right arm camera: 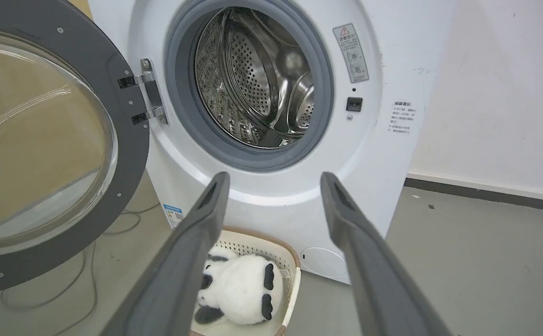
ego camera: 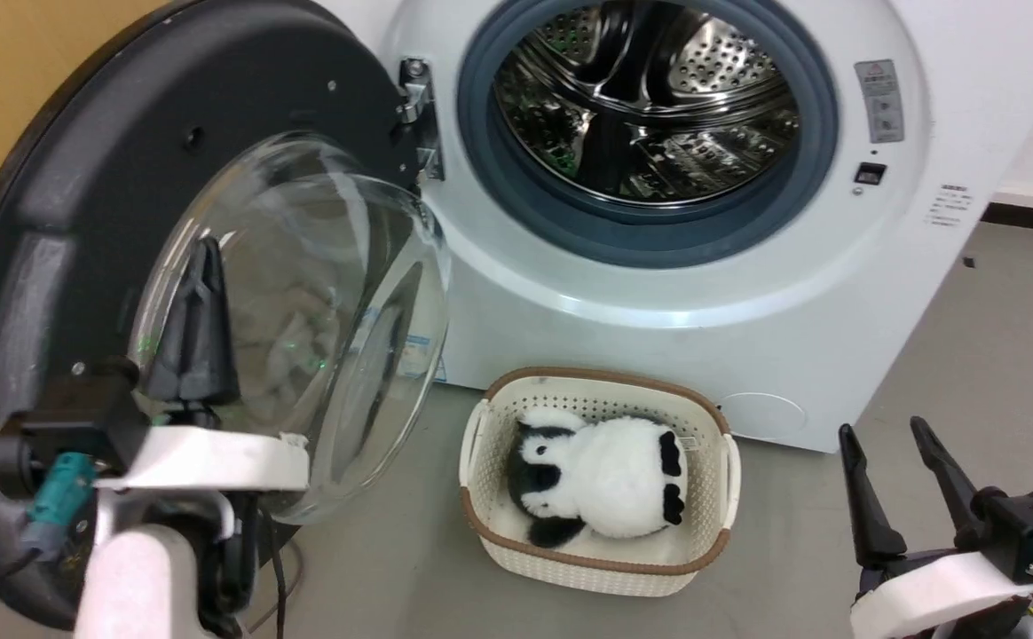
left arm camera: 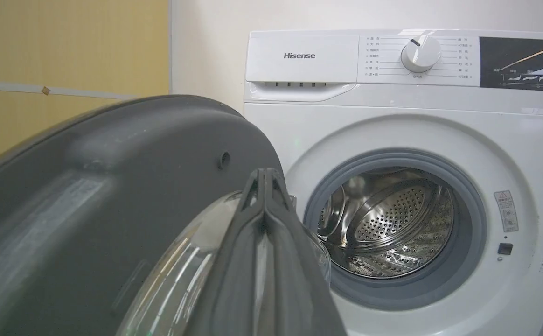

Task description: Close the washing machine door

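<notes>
Head view: left gripper (ego camera: 204,253), fingers (ego camera: 200,319) pressed together at the washing machine door (ego camera: 46,231), should push smoothly round its hinge (ego camera: 416,115); right gripper (ego camera: 883,432) spread.

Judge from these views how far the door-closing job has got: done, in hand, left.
Done: nothing yet; the washing machine door stands wide open. In hand: the left tool, shut, is up at the door's inner face; contact unclear. The right tool hangs open, apart. Left: swinging the door shut against the washing machine.

Head camera looks down at the washing machine (ego camera: 658,337); both wrist cameras face its drum (left arm camera: 388,224).
</notes>
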Robot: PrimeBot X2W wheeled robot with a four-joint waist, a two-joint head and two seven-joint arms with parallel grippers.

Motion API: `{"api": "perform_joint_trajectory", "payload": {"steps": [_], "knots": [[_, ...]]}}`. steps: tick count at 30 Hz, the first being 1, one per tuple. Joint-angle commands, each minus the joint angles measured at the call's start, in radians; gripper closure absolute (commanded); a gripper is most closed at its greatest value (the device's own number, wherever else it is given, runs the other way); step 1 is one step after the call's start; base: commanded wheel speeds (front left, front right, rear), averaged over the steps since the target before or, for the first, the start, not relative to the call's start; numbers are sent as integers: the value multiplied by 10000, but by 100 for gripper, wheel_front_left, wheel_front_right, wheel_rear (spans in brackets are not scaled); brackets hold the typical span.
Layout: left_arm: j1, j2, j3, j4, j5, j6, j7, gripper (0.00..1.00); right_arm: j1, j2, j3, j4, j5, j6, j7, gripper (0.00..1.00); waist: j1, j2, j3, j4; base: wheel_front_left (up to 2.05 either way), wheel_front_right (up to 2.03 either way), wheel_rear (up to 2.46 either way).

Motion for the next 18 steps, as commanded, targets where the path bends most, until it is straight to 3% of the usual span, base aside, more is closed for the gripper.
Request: {"api": "perform_joint_trajectory", "payload": {"steps": [1,10,18], "knots": [[-308,81,140,-136,-164,-62,-85,100,6,8,-62,10,97,3,-106,0,-1,0,28,142,0,0,0],[-915,248,879,-301,-1250,-193,-253,100,15,10,-249,40,223,3,-273,0,-1,0,103,749,0,0,0],[-1256,391,1945,-106,-3027,-294,-187,100,8,11,-441,112,328,4,-460,0,-1,0,187,1411,0,0,0]]}}
